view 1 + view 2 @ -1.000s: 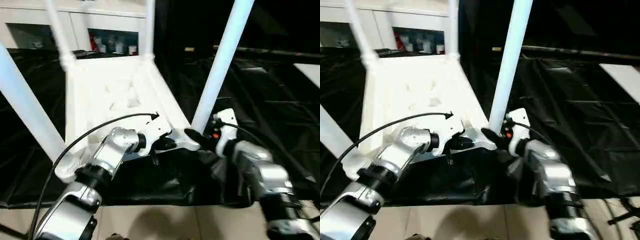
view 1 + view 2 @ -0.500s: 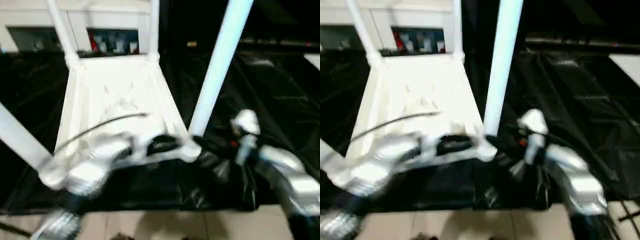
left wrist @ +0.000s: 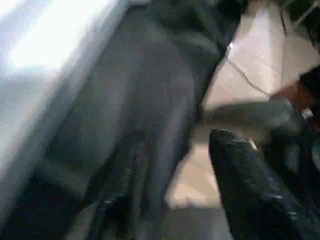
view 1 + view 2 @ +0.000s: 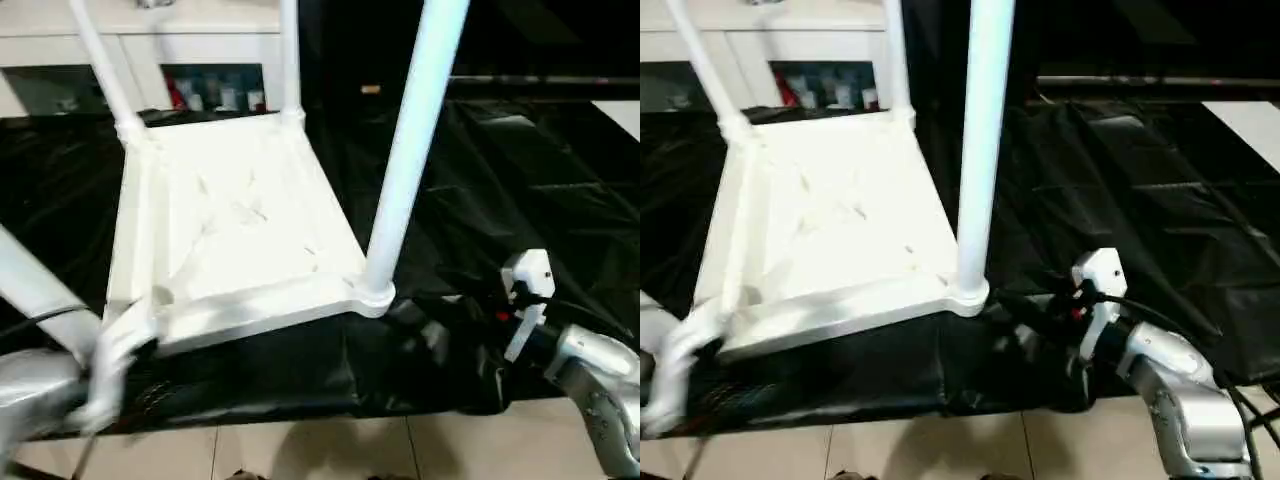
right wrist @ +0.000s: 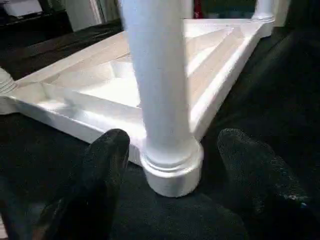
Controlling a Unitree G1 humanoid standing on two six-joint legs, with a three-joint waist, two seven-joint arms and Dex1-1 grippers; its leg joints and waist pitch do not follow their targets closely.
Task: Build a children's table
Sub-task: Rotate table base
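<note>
Right gripper (image 5: 172, 165) is spread wide and holding nothing, with one black finger (image 5: 102, 170) on each side of the near right leg (image 5: 152, 75) down by the base, neither one touching it as far as I can see. Straight ahead of it between the fingers is that leg's round corner socket (image 5: 172, 170), sitting on the black sheet (image 4: 1120, 190), and past the socket the ribbed underside of the white tabletop (image 4: 240, 215) stretches away from the gripper. So the table is lying upside down on the sheet with its legs sticking up. From the head camera the right gripper (image 4: 1025, 312) sits just off the socket corner, on the side away from the tabletop, with its silver forearm (image 4: 1180, 400) trailing back toward the floor tiles.

Left gripper (image 3: 175, 185) is off at the opposite near corner, low and pretty smeared in the shot. Its wrist camera shows two dark fingers (image 3: 240, 185) standing apart with nothing between them, just black sheet and a strip of tile floor (image 3: 245, 55) beyond. A blurry white edge runs alongside it, can't tell which part of the table that is.

Far side from both grippers: two more legs (image 4: 290, 55) stand in the back corners, and behind those is a white cabinet (image 4: 150, 50) with glass doors.
</note>
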